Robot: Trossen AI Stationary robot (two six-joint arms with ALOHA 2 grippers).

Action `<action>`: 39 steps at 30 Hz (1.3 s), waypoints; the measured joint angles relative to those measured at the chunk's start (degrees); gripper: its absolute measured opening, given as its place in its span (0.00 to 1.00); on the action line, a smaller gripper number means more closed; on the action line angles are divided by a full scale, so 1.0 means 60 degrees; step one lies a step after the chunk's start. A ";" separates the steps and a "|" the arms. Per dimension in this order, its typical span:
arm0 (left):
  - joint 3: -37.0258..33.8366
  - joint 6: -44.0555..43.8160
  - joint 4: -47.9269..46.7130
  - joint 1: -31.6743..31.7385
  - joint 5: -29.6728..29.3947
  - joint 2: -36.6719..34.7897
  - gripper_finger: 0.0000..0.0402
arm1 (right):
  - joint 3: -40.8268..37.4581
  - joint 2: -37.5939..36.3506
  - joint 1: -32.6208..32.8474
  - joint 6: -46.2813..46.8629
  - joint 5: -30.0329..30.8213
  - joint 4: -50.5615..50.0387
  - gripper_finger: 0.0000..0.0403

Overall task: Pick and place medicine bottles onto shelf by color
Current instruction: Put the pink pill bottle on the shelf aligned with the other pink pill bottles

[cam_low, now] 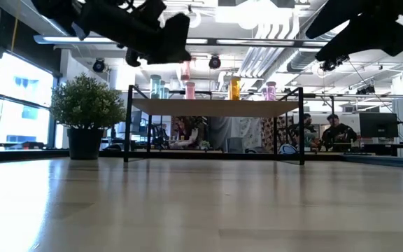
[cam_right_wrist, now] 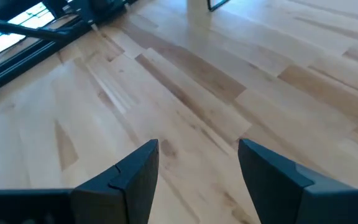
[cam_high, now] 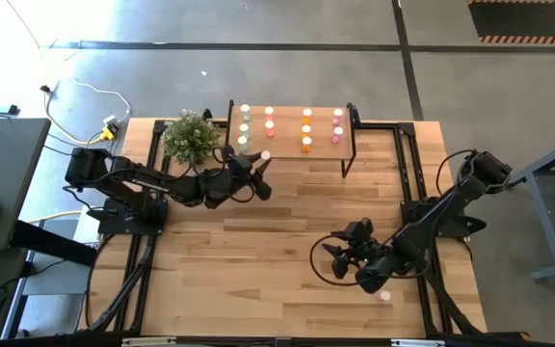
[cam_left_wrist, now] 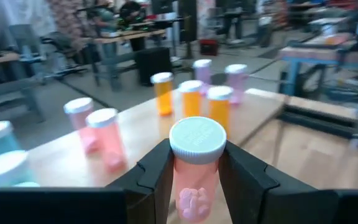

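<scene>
The shelf (cam_high: 347,145) stands at the table's far middle and bears rows of medicine bottles: pale green (cam_high: 245,126), pink (cam_high: 269,122), orange (cam_high: 306,130) and magenta (cam_high: 337,125). My left gripper (cam_high: 261,166) is at the shelf's near left corner, shut on a pink bottle (cam_left_wrist: 196,177) with a white cap (cam_left_wrist: 197,138). In the left wrist view the shelf's pink bottles (cam_left_wrist: 104,134) and orange bottles (cam_left_wrist: 191,99) stand just beyond it. My right gripper (cam_right_wrist: 197,168) hangs open over bare table at the near right. My left gripper pinches the pink bottle's body just under the cap (cam_left_wrist: 194,165) between its two fingers (cam_left_wrist: 157,171). The fingers lie level and come from the table's left toward the shelf. The bottle stands upright, cap above the fingers, lifted clear well above the shelf top.
A potted plant (cam_high: 191,137) stands just left of the shelf, close to my left arm. One loose pinkish bottle (cam_high: 383,296) stands on the table by my right arm, near the right front. Black frame rails (cam_high: 410,173) run along both table sides.
</scene>
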 joint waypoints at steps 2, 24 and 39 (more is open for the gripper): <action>-0.0004 0.0001 0.0000 0.0156 -0.0180 0.0057 0.27 | 0.0000 0.0000 -0.0179 0.0000 -0.0010 -0.0004 0.52; 0.0051 0.0029 -0.0010 0.1895 0.2528 0.0177 0.27 | -0.0004 -0.0722 -0.1914 -0.1692 -0.0451 -0.0073 0.52; 0.0051 -0.0052 -0.0213 0.2288 0.2792 0.0177 0.27 | -0.0004 -0.1341 -0.2571 -0.3002 -0.0815 -0.0061 0.52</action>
